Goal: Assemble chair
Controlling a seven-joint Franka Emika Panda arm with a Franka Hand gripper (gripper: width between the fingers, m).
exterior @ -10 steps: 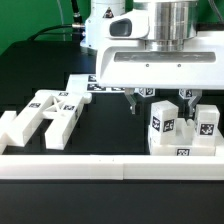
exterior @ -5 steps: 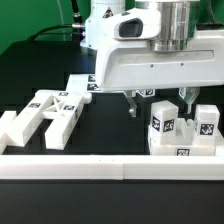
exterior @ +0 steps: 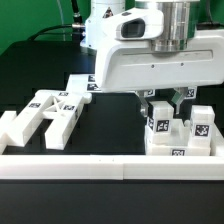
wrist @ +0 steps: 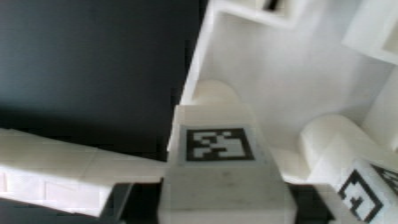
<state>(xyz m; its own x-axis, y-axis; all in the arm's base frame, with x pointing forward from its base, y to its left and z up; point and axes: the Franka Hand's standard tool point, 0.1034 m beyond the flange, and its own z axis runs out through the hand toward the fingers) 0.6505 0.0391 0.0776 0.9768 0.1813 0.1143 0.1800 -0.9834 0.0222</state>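
Note:
My gripper (exterior: 164, 100) stands over the cluster of white chair pieces at the exterior view's right. Its two fingers (exterior: 148, 101) sit on either side of an upright white post with a square tag (exterior: 160, 122) and look closed against it. A second tagged post (exterior: 203, 124) stands beside it, and a low tagged piece (exterior: 181, 151) lies in front of both. In the wrist view the tagged post (wrist: 217, 150) fills the gap between the dark fingers (wrist: 139, 196) of the gripper (wrist: 217, 205), with no gap showing on either side.
Several more white chair pieces (exterior: 45, 112) lie grouped at the exterior view's left. The marker board (exterior: 84, 84) lies flat behind them. A long white border rail (exterior: 80, 165) runs along the front of the black table.
The fingers have drawn in from a wide spread to the sides of the tagged post. The hand has barely shifted. The pieces at the exterior view's right have shifted a little to the left.

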